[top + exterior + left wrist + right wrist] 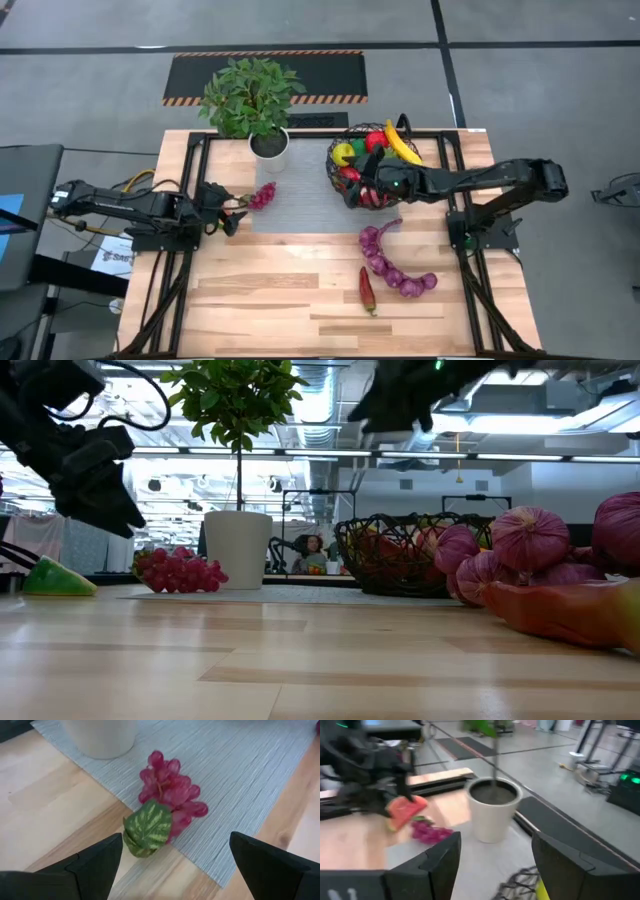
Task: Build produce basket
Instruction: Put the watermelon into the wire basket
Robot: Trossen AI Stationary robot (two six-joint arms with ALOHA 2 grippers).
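Note:
The dark wire basket [370, 160] stands near the table's far edge, just right of centre, with a yellow banana [402, 142] and red and green pieces in it. My right gripper [356, 192] hovers open above the basket's near left rim, nothing between its fingers [496, 840]. A bunch of purple-red grapes [167, 787] with a green leaf [147, 826] lies on the edge of a grey mat [310, 205]. My left gripper [175, 840] stands open just left of the grapes, its fingers on either side of the leaf end without touching. A string of purple onions [392, 265] and a red chilli [367, 290] lie on the wood.
A leafy plant in a white pot [270, 148] stands on the mat's far left corner, close behind the grapes. Black frame rails [190, 180] run along the table's left and right sides. Bare wood [270, 290] lies at the near left.

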